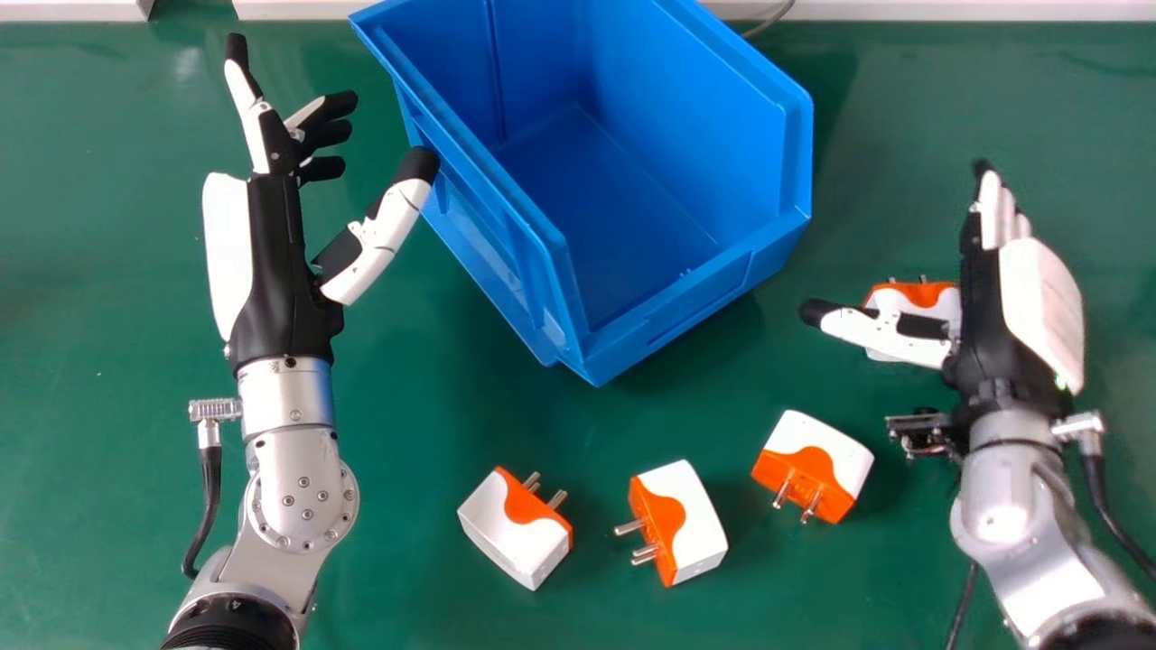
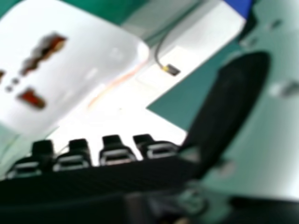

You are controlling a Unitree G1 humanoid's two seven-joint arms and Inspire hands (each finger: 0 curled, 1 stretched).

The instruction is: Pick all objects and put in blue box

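The blue box (image 1: 777,262) stands at the upper middle of the head view. My left hand (image 1: 275,262) is open at its left, thumb tip at the box's side wall; whether they touch I cannot tell. On the right, my right hand (image 1: 980,307) is open, its thumb crossing over an orange and white plug (image 1: 926,293) that it partly hides. Three more such plugs lie below the box: one (image 1: 515,533) on the left, one (image 1: 691,524) in the middle, one (image 1: 822,456) towards the right hand. In the right hand view, a white plug body (image 2: 88,60) looms close to my right hand (image 2: 229,102).
Under everything lies a green tabletop (image 1: 108,298). White edging (image 1: 948,9) runs along its far side, with a thin grey cable (image 1: 768,18) behind the box. In the right hand view, another cable ends in a small dark plug (image 2: 172,70) on a white surface.
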